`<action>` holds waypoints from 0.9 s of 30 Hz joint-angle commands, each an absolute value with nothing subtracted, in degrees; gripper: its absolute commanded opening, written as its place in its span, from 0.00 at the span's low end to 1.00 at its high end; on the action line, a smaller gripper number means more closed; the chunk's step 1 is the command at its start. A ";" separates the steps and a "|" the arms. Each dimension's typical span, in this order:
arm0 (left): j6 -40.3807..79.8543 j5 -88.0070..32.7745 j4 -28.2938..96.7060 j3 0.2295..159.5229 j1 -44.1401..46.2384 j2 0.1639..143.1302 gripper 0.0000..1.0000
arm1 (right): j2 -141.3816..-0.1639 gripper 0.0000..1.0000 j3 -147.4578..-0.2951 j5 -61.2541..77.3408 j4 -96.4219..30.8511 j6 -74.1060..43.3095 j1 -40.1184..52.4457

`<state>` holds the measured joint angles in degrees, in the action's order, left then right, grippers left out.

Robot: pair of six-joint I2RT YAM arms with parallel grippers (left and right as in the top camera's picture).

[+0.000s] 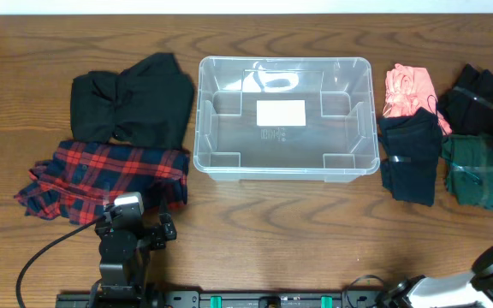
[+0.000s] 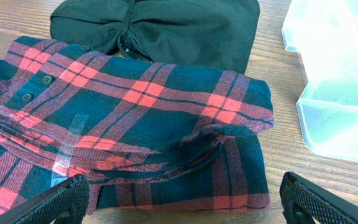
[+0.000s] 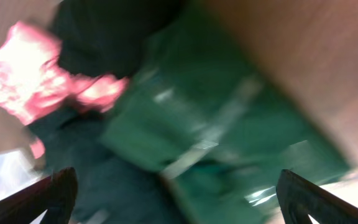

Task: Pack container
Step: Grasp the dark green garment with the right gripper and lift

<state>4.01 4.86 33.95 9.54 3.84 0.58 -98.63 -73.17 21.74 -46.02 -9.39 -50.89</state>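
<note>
Your left gripper (image 2: 179, 204): spread wide above the plaid shirt (image 2: 135, 118), gripping nothing. Right gripper (image 3: 179, 198): equally wide over the green garment (image 3: 229, 124), empty.

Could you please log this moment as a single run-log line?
container empty | left gripper open, facing plaid shirt | right gripper open, facing green garment | nothing held

Container (image 1: 229, 162) — clear glossy plastic; table (image 1: 272, 239) — grained wood; plaid shirt (image 2: 142, 124) — soft matt cloth.

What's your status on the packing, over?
Left gripper open, facing plaid shirt. Right gripper open, facing green garment. Container empty, nothing packed yet. Nothing blocking it.
</note>
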 commanded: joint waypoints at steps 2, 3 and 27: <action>3.22 5.10 33.69 8.75 3.55 0.19 0.98 | -100.03 0.99 -74.04 26.06 -44.42 -1.19 -55.79; 3.22 5.10 33.69 8.75 3.55 0.19 0.98 | -100.60 0.99 -74.04 27.27 -44.05 0.58 -56.38; 3.22 5.10 33.69 8.75 3.55 0.19 0.98 | -114.91 0.93 -73.25 24.03 -42.39 4.14 -53.47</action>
<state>4.01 4.84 33.95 9.54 3.84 0.58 -112.77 -73.25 23.73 -42.44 3.31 -55.24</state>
